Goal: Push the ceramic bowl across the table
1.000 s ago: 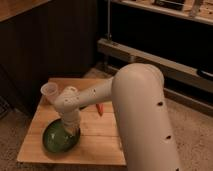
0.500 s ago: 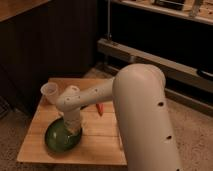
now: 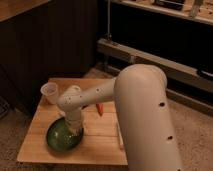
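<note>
Barely anything has moved since half a second ago: the claw [image 3: 75, 128] hangs down at the right side of the bowl [image 3: 56, 138], and I cannot tell whether it is released or clenched. That bowl sits near the front-left corner of the surface [image 3: 102, 145], with the cup [image 3: 49, 91] behind it.

Dark wood wall [image 3: 60, 45], speckled carpet [image 3: 194, 131], pale shelf ledge [image 3: 150, 62].
</note>
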{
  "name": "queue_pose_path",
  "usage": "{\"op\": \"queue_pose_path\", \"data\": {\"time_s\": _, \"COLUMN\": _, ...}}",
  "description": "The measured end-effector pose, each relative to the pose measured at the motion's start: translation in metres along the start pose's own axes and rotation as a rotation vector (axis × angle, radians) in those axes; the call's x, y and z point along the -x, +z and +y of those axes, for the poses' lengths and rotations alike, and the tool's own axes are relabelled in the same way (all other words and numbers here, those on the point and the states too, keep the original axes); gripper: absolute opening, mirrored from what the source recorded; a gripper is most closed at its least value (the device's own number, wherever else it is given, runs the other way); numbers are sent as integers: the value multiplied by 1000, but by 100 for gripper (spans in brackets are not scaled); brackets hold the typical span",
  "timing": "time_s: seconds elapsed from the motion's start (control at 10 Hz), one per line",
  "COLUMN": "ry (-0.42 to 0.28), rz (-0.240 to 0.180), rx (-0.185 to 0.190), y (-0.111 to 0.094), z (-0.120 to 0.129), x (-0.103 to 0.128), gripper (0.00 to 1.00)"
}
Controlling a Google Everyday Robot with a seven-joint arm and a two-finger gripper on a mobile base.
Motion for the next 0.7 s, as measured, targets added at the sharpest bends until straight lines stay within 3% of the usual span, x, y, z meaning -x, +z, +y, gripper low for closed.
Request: {"op": "queue_pose_path", "data": {"time_s": 0.7, "ry": -5, "rz": 18, "rx": 19, "y": 2, "z": 1, "x": -1, "gripper": 9}}
